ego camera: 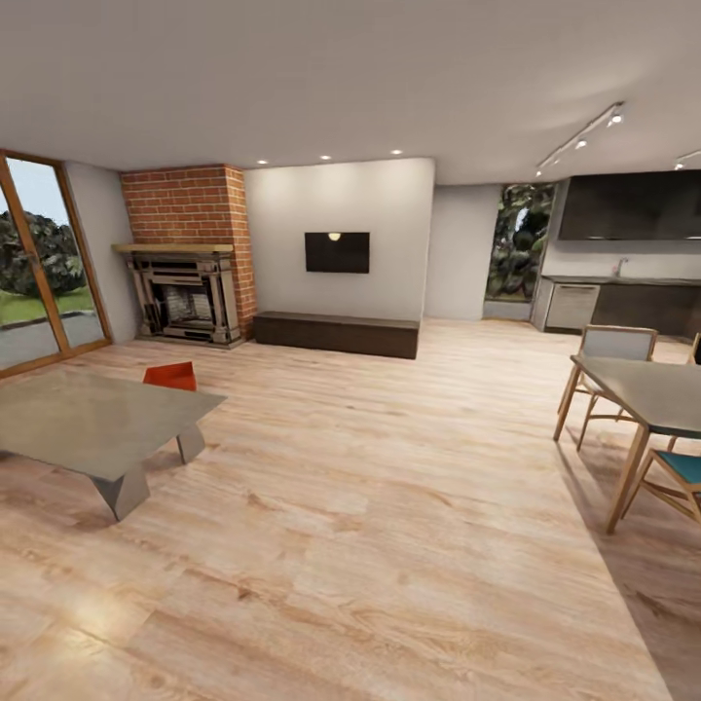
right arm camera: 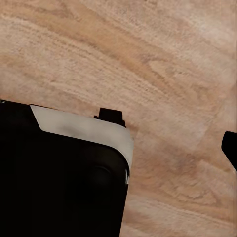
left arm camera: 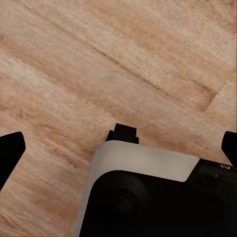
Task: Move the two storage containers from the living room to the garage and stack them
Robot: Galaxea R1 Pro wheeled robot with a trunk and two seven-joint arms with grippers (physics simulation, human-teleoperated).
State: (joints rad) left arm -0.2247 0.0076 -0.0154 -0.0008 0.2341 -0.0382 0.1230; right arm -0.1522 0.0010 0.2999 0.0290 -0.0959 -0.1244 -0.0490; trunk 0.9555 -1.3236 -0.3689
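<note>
storage container (ego camera: 171, 375) | behind coffee table (ego camera: 88, 421) | far from jaws

The head camera looks level across the room toward the fireplace (ego camera: 191, 255), far off. Both wrist cameras face straight down, close above the plank floor (left arm camera: 123, 64), the same floor spreading before the fireplace.
</note>
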